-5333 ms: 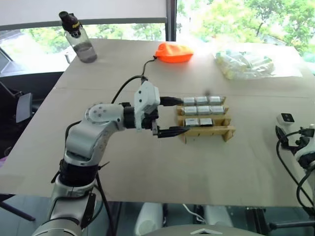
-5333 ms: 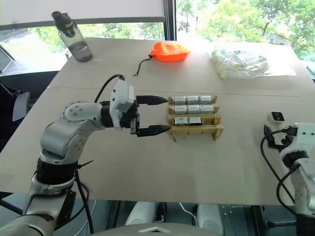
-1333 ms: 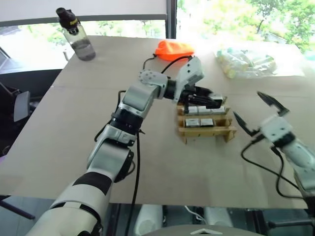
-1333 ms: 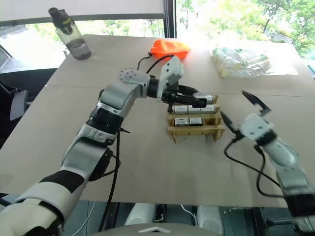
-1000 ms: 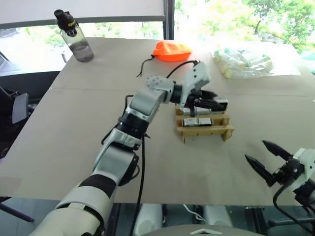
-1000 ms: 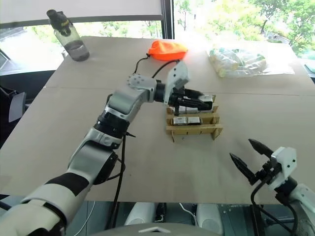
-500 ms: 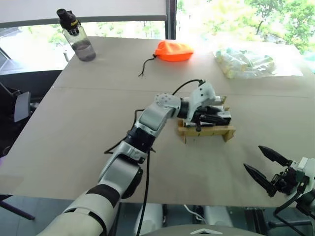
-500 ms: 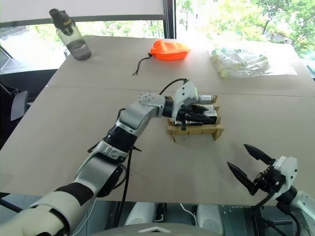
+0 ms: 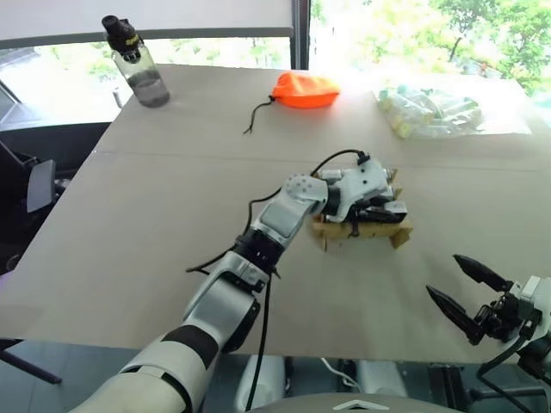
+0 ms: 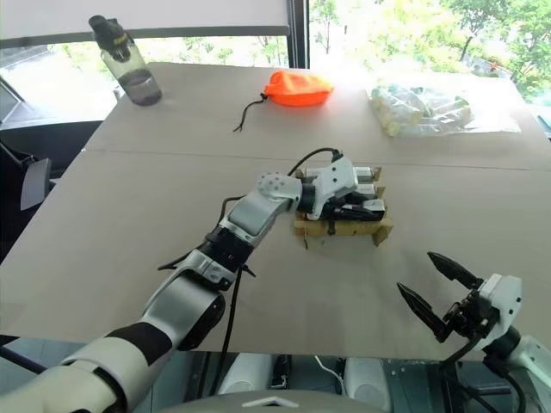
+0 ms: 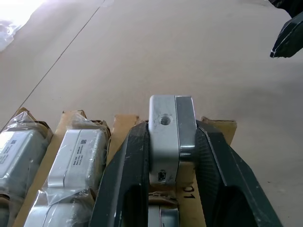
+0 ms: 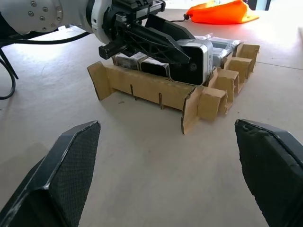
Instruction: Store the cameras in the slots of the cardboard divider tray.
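On the worktop (image 9: 172, 215), locate the cardboard divider tray (image 12: 142, 85) at centre right, its long rows running left to right, with wrapped cameras (image 11: 75, 151) already seated in the far and middle rows. Note that your left gripper (image 12: 182, 54) reaches across the tray from the left, fingers clamped on one camera (image 11: 170, 137) with its black lens face turned toward the tray's near side. That camera sits over the near row's right-end slot, so the coming move is judged to be straight down. Your right gripper (image 10: 435, 297) waits fully spread and empty, well apart, near right of the tray; the left arm is nearer.
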